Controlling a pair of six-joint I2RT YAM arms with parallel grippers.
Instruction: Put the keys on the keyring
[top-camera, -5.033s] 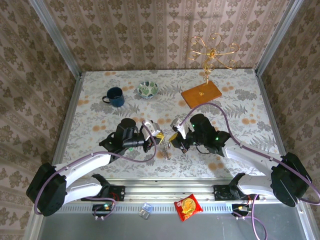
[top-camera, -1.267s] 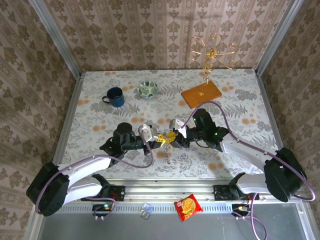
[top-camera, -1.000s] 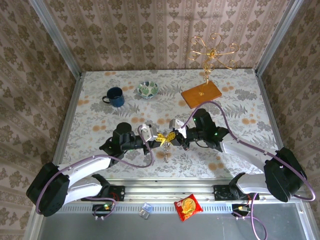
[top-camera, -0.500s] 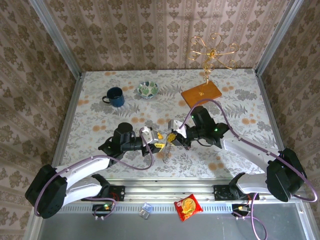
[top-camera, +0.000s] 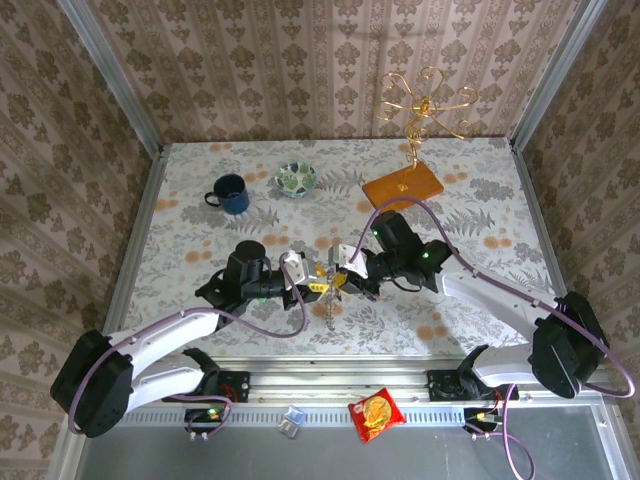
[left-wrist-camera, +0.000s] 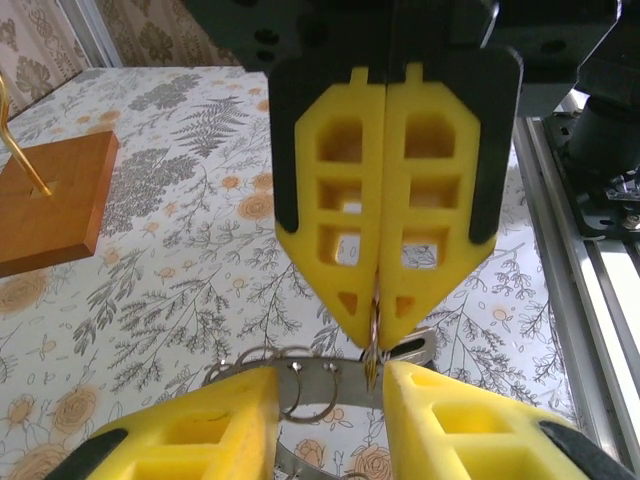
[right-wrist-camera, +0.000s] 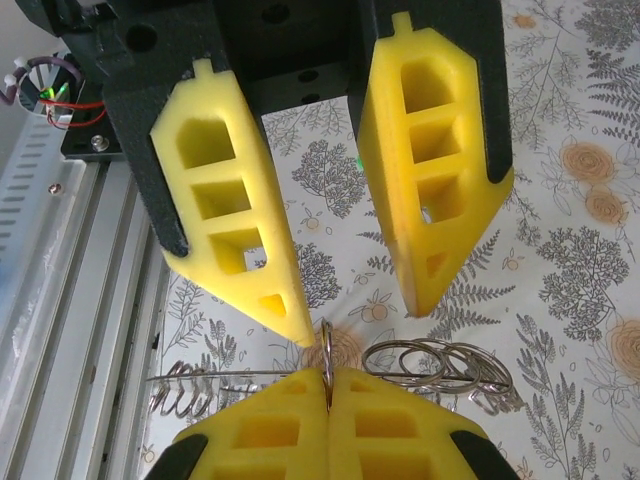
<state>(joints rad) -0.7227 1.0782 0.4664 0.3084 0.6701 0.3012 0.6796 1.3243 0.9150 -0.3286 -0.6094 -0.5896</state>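
Pincer tips of both arms meet in the top view, to the right of the blue mug (top-camera: 231, 193) and nearer to the arm bases than it is. The left pincer (top-camera: 318, 287) comes from the mug's side and the right pincer (top-camera: 341, 276) from the far side. They are almost touching above the flowered tabletop (top-camera: 480, 200). Between them hangs the keyring (top-camera: 329, 302), a small metal bunch with a short chain going down. It is too small here to tell its single parts.

From the left wrist camera, the left pincer's own yellow fingers (left-wrist-camera: 190, 425) stand at the bottom with a clear gap between them. This pincer is partly open and grips nothing. In the gap there are several thin silver rings (left-wrist-camera: 312, 395), linked together, and I cannot tell if they touch the pads. A flat metal piece (left-wrist-camera: 412, 348) is just beside them; whether it is a key I cannot tell. Opposite, the right pincer is fully closed, its two pads pressed together. At the very tip it pinches one thin ring, which hangs down into the gap.

From the right wrist camera, the right pincer's pads (right-wrist-camera: 270, 430) press together on this ring, which stands upright and edge-on between them. Just beside it, more silver rings overlap. On its other side a straight wire ends in a small coil (right-wrist-camera: 188, 390). The left pincer's fingers face it, apart, one on each side of the held ring and not touching it.
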